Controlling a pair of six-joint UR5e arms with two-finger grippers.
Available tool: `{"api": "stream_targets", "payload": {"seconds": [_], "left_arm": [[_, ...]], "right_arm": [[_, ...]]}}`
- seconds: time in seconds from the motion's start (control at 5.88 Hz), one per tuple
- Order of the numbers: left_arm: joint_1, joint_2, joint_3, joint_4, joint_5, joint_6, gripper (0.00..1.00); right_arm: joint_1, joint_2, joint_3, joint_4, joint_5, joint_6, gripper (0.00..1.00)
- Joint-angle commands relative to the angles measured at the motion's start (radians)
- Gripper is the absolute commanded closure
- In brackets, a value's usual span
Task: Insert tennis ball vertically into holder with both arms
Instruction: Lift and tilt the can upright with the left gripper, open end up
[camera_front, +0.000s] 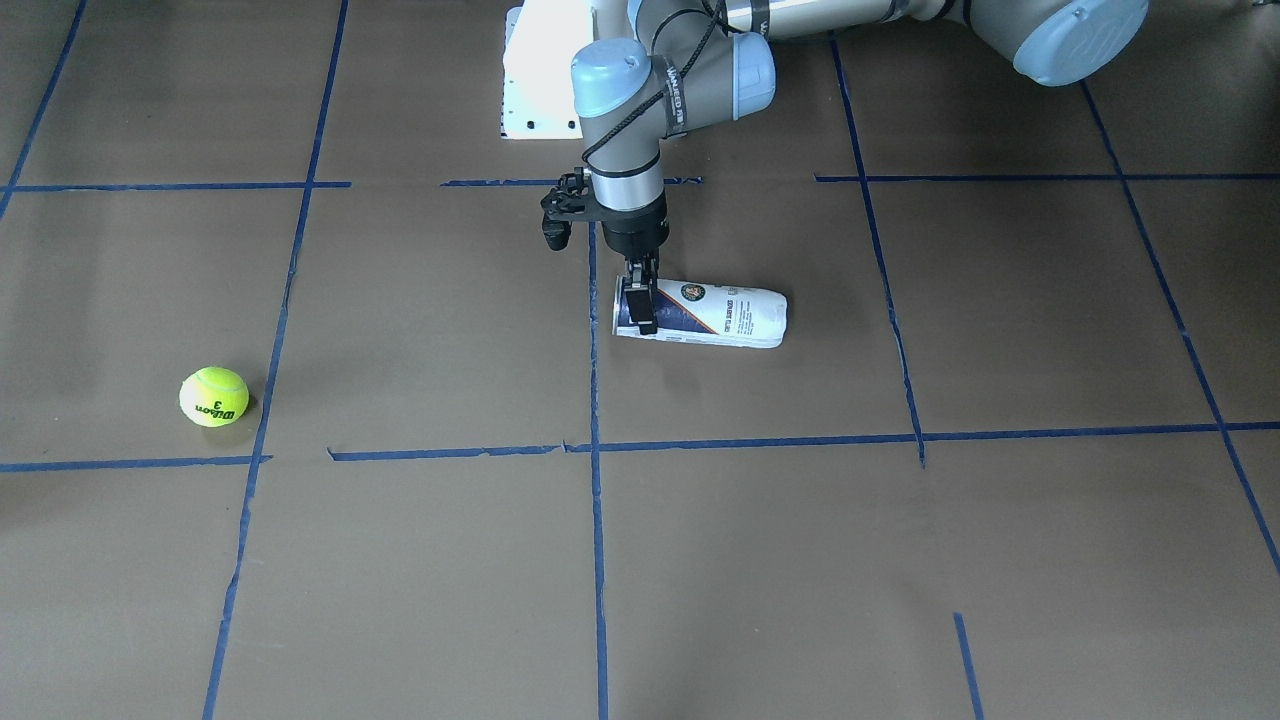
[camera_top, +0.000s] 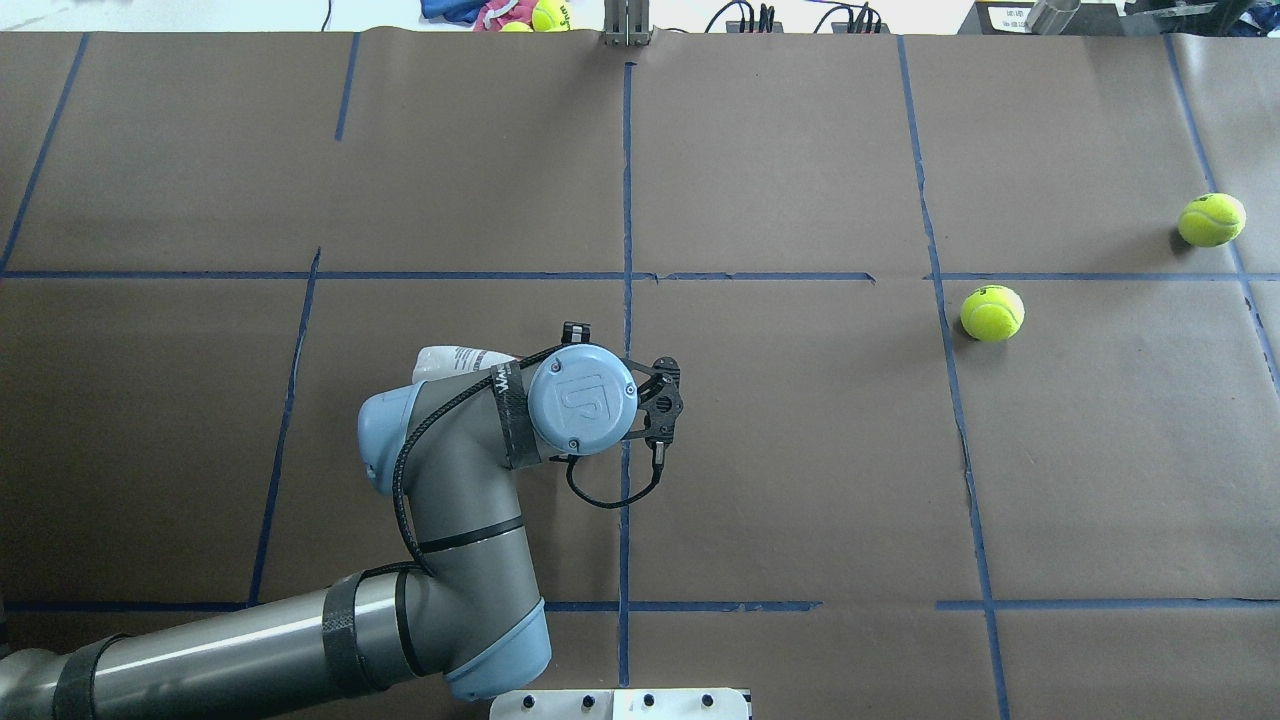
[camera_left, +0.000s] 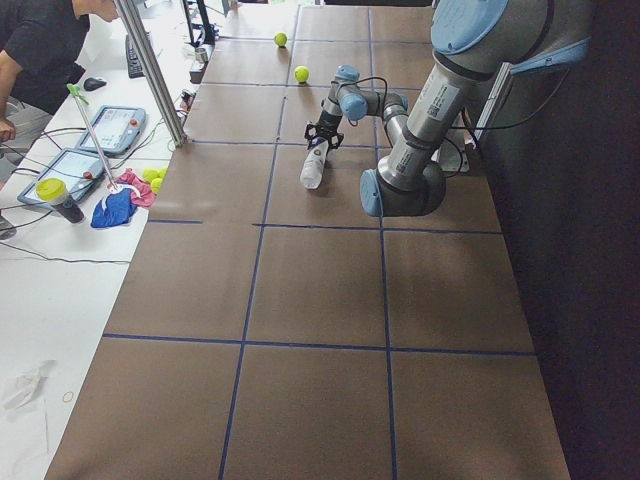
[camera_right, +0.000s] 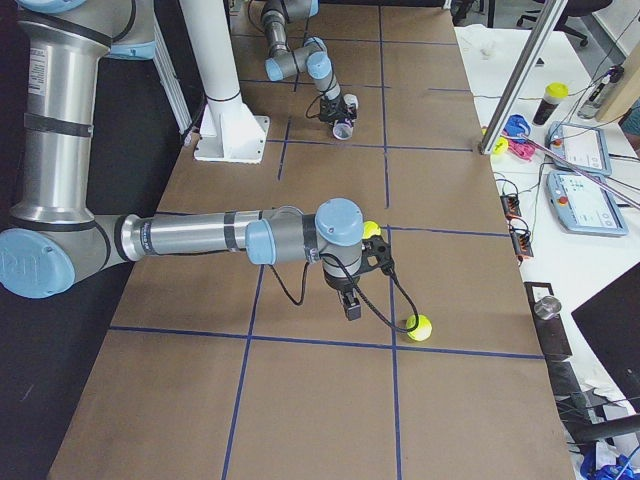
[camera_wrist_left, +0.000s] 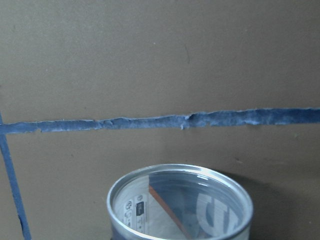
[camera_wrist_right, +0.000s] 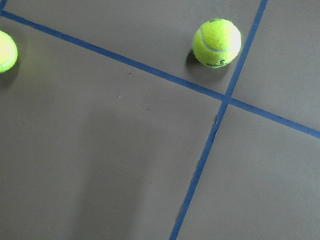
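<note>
1. My left tool (camera_front: 640, 303) is spread wide and looks pinched on the holder (camera_front: 725, 318) right by its open mouth. The holder lies on its side near the middle of the surface (camera_front: 900, 560).
2. I'd swing the mouth upward, pivoting on the closed end. I'd go slowly, since a pinch this close to the rim may let the holder twist or slide.
3. I'd squeeze lightly, because the wall looks easy to dent.
4. I'd stop only once the mouth faces straight up.
5. The tennis ball (camera_front: 214, 396) sits well apart on my right side, with a second ball (camera_top: 1211, 219) beyond it. My right tool (camera_right: 350, 298) hangs above them and touches neither. I cannot tell whether it is wide or narrow.
6. I'd go for the nearer ball, from above and across its middle.
</note>
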Motion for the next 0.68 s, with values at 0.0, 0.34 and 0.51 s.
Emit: {"api": "stream_targets", "payload": {"seconds": [0.0,0.34,0.51], "left_arm": [[-0.022,-0.002,-0.032,-0.160,0.000,-0.060,0.28],[-0.062,-0.001,-0.069,-0.461,-0.002,-0.355,0.26],[-0.078,0.005,-0.067,-0.675,0.001,-0.516,0.26]], "right_arm": [[0.000,0.009,0.001,0.000,-0.001,0.000,0.01],[-0.002,0.036,-0.001,-0.001,-0.001,0.002,0.01],[-0.023,0.074,-0.002,-0.002,-0.001,0.050,0.01]]}}
